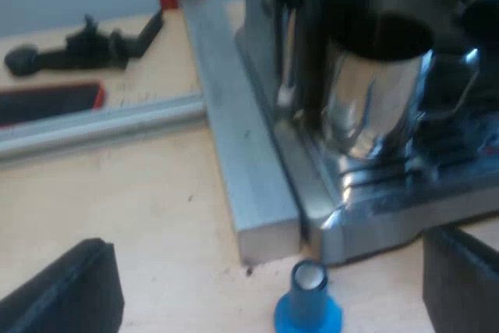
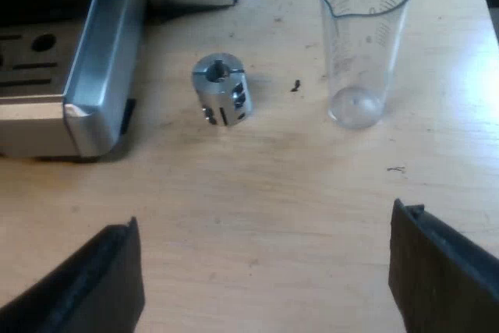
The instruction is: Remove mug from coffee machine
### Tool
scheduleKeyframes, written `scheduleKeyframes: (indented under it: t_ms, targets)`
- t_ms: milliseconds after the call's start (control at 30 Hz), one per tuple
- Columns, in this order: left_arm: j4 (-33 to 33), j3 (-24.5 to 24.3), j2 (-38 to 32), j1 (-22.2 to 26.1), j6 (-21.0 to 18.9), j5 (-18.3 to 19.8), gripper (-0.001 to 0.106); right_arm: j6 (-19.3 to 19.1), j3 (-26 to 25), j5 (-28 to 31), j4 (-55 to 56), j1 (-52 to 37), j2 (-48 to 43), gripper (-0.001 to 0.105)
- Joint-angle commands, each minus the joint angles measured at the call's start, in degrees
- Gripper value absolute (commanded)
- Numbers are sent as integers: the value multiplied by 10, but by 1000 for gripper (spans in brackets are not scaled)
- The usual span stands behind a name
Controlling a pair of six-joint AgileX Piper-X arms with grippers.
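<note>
"Left wrist view first, near to far: what have we got?"

"Nearest, the left gripper (image 1: pixel 263 271), its two black fingers (image 1: pixel 66 290) spread wide and holding nothing. A blue tamper (image 1: pixel 308 309) stands on the table (image 1: pixel 140 208) between them, just beyond the tips. Farther on, the end of a metal bar (image 1: pixel 257 216) lies against the base of the espresso machine (image 1: pixel 351 232). Farther again, the mug (image 1: pixel 374 91), a shiny steel one, stands upright on the drip tray (image 1: pixel 405 185) at the machine's front, with its handle on the side away from the bar."

"So the mug is untouched?"

"Yes. It sits well apart from the fingers, beyond both the tamper and the tray's edge. I'd judge the task hardly begun: the reach, the grasp, the lift off the tray and the set-down are all left."

"And the right wrist view?"

"The right gripper (image 2: pixel 265 271) also gapes wide over bare table, gripping nothing. Beyond its tips stands a small slotted metal cylinder (image 2: pixel 221 91), with a corner of the drip tray (image 2: pixel 97 76) near it. An empty measuring glass (image 2: pixel 362 44) stands upright a little farther off. The left arm faces the mug, so it looks the better placed."
</note>
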Motion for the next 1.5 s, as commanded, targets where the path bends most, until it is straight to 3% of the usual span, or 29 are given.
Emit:
scheduleKeyframes:
  t_ms: [33, 367, 467, 500, 567, 767, 967, 1133, 1500]
  targets:
    - [-8, -23, -1, 0, -2, 19, 80, -4, -25, -9, -2, 29, 31, 67]
    - [-24, -73, 81, -25, -17, 82, 82, -16, -88, -34, -4, 117, 148, 67]
    - [-44, -73, 89, -45, -17, 121, 85, -30, -105, -39, -10, 166, 203, 67]
    - [-56, -73, 93, -56, -18, 154, 86, -30, -105, -42, -14, 174, 210, 67]
    - [-62, -73, 100, -68, -19, 169, 86, -30, -105, -47, -27, 192, 226, 67]
    - [-69, -54, 125, -82, -17, 193, 86, -26, -105, -47, -78, 236, 254, 67]
    - [-136, -3, 133, -103, -7, 209, 86, -23, -102, -51, -150, 257, 272, 67]
    - [-192, 40, 133, -127, -7, 209, 86, -25, -70, -51, -241, 272, 287, 67]
    - [-278, 111, 135, -129, -2, 209, 86, -25, 67, -46, -515, 315, 319, 67]
